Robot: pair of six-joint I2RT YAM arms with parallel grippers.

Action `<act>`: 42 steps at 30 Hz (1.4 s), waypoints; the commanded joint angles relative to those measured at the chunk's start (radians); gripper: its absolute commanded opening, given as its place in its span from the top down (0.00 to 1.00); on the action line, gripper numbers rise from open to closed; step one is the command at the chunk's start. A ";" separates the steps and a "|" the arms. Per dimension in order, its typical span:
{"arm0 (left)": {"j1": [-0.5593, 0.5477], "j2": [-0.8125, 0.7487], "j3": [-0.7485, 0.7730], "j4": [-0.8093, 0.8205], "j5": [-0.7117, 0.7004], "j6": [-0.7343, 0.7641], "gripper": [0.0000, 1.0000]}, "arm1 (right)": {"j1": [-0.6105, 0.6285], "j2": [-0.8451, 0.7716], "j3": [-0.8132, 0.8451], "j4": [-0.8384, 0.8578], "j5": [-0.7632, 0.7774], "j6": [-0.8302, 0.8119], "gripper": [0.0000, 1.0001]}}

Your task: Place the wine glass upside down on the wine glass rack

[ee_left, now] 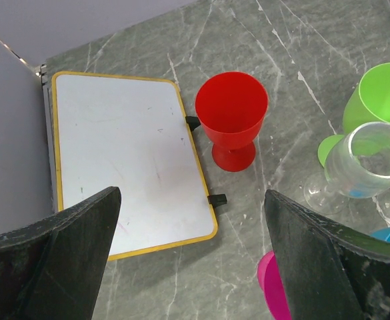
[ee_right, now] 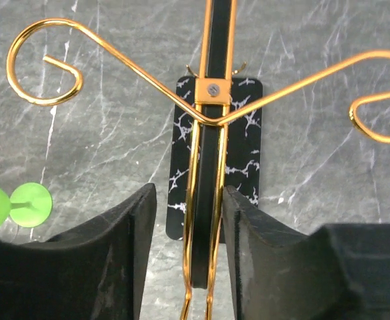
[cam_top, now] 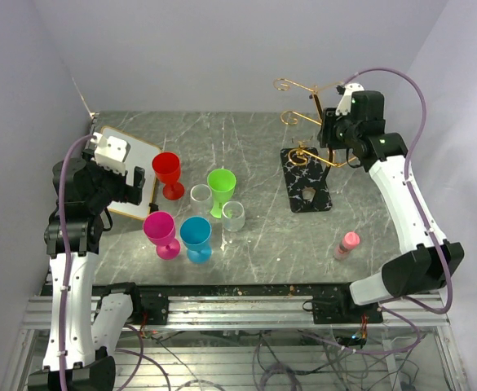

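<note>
My left gripper (ee_left: pixel 191 200) hangs wide open beside the upright red plastic goblet (ee_left: pixel 233 110) and clear stemmed wine glass (ee_left: pixel 371 163), while my right gripper (ee_right: pixel 189 193), jaws slack, straddles the stem of the bare tall gold wire wine glass rack (ee_right: pixel 245 167), with no glass yet lifted or hung.

Counting items on the tabletop (cam_top: pixel 254 147).

Coloured plastic goblets are numbering four: red goblet (cam_top: pixel 168 169), green goblet (cam_top: pixel 221 186), magenta goblet (cam_top: pixel 160 230), blue goblet (cam_top: pixel 196 235).

Clear stemmed glasses are numbering two: first clear glass (cam_top: pixel 200 195), second clear glass (cam_top: pixel 233 215).

One yellow-framed whiteboard (cam_top: pixel 144 156) is lying at the far left corner.

One wine glass rack (cam_top: pixel 299 175) is standing right of centre.

One pink bottle (cam_top: pixel 346 244) is sitting toward the near right corner.
</note>
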 commanded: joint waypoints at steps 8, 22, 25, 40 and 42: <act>0.015 -0.006 -0.020 0.006 0.040 0.019 0.01 | 0.016 -0.104 0.022 0.086 0.000 -0.069 0.13; 0.015 0.002 -0.036 -0.089 0.116 0.069 0.01 | -0.029 -0.218 0.078 -0.039 -0.195 -0.466 0.09; 0.014 0.008 -0.038 -0.107 0.111 0.087 0.00 | -0.067 -0.216 0.085 -0.091 -0.314 -0.506 0.08; 0.015 0.190 0.126 -0.131 -0.030 -0.026 0.01 | -0.112 -0.344 -0.001 -0.155 -0.304 -0.597 0.06; 0.015 0.226 0.166 -0.143 -0.027 -0.053 0.01 | -0.112 -0.363 -0.020 -0.153 -0.272 -0.593 0.06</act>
